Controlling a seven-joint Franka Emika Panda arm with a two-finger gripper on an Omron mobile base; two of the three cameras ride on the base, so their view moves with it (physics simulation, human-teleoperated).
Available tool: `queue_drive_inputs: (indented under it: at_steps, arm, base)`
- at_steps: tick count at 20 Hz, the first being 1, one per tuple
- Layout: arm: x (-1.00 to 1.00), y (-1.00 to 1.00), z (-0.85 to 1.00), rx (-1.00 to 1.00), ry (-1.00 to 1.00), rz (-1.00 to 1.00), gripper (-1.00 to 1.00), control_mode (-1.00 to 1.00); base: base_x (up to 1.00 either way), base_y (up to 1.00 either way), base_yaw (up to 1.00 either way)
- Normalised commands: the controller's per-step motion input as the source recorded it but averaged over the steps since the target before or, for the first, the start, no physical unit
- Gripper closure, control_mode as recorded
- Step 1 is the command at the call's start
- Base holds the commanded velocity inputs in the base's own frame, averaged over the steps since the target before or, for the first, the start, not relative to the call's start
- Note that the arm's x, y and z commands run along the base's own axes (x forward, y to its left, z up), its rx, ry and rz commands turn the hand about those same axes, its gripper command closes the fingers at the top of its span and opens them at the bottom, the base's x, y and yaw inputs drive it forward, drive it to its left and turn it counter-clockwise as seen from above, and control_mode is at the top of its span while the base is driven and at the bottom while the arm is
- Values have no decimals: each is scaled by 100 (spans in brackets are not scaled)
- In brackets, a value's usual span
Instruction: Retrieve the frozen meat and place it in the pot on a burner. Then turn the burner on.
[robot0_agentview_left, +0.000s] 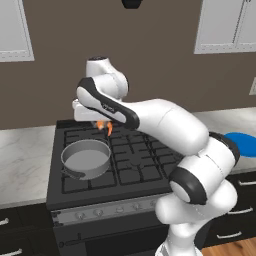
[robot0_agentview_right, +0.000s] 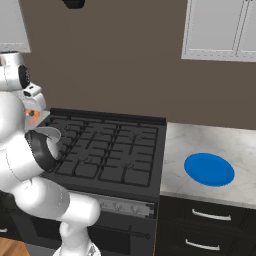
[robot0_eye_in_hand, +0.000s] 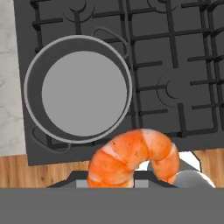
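The frozen meat (robot0_agentview_left: 104, 126), a small orange curled shrimp, hangs in my gripper (robot0_agentview_left: 103, 123), which is shut on it above the range. In the hand view the frozen meat (robot0_eye_in_hand: 133, 159) fills the lower middle and hides the fingertips. The grey pot (robot0_agentview_left: 86, 159) stands empty on the front-left burner (robot0_agentview_left: 75, 184), just below and left of the held piece. Seen from the hand, the pot (robot0_eye_in_hand: 78, 89) lies up and to the left of the shrimp. In the right base view the shrimp (robot0_agentview_right: 31, 116) peeks out beside my arm, above the pot rim (robot0_agentview_right: 49, 132).
The black range (robot0_agentview_right: 107, 150) has a row of knobs (robot0_agentview_left: 107, 211) along its front panel. A flat blue plate (robot0_agentview_right: 209, 169) lies on the marble counter to the right. More counter (robot0_agentview_left: 22, 160) runs to the left.
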Motion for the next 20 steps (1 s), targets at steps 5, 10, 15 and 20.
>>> queue_drive_inputs:
  at_steps: [5, 10, 15, 20]
  arm:
    - [3, 26, -23, -5, 0, 0, 100, -100]
    - [13, 0, -4, -6, -1, 0, 100, -100]
    - [21, 2, -10, -1, 1, 0, 100, -100]
    - [36, 15, -19, 0, 4, 0, 100, -100]
  base:
    - [0, 0, 0]
    - [0, 0, 0]
    - [0, 0, 0]
    - [0, 0, 0]
